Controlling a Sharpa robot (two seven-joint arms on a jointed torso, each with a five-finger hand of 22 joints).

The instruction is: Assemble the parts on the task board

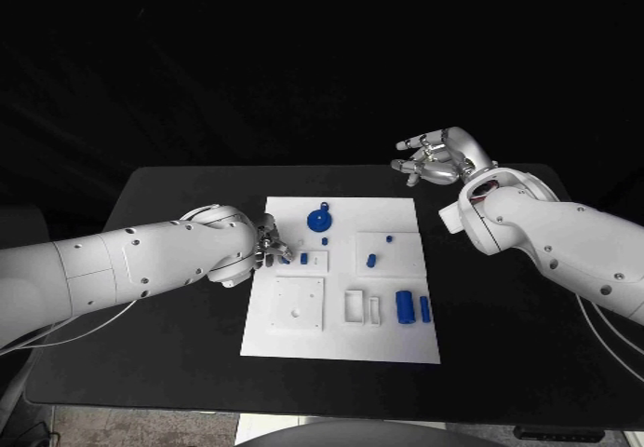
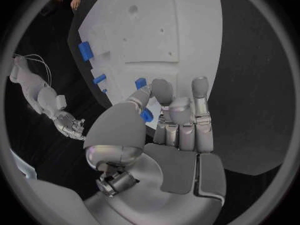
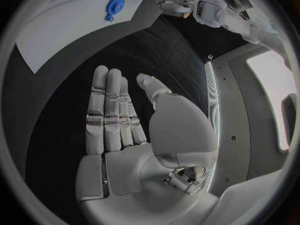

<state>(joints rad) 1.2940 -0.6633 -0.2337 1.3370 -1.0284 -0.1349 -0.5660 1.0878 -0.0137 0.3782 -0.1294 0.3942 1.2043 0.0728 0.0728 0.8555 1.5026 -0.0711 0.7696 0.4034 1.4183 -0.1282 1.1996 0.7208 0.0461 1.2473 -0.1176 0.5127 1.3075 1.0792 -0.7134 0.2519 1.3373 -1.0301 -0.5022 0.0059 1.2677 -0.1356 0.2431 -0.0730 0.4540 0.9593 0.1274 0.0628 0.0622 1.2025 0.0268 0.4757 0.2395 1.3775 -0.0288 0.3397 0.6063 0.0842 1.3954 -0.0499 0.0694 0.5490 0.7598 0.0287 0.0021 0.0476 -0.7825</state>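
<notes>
White and flat, the rectangular task board (image 1: 340,321) lies in the middle of the black bench (image 1: 175,196), with small blue parts scattered over it. A round blue disc-shaped part (image 1: 319,221) sits near the board's far edge, a small blue peg (image 1: 389,239) lies off to its right, and a blue cylinder (image 1: 404,304) with a slimmer blue bar (image 1: 425,310) just beside it rests toward the near right corner.

The left hand (image 1: 263,244) reaches over the board's left edge. In the left wrist view its thumb (image 2: 141,96) and fingertips (image 2: 162,90) hover close around a small blue block (image 2: 145,115) on the board; whether they actually pinch it I cannot tell, as the thumb hides the contact.

The right hand (image 1: 439,158) hangs above the bench's far right side, well apart from the board. In the right wrist view its fingers (image 3: 106,110) are straight and side by side, thumb apart, holding nothing.
</notes>
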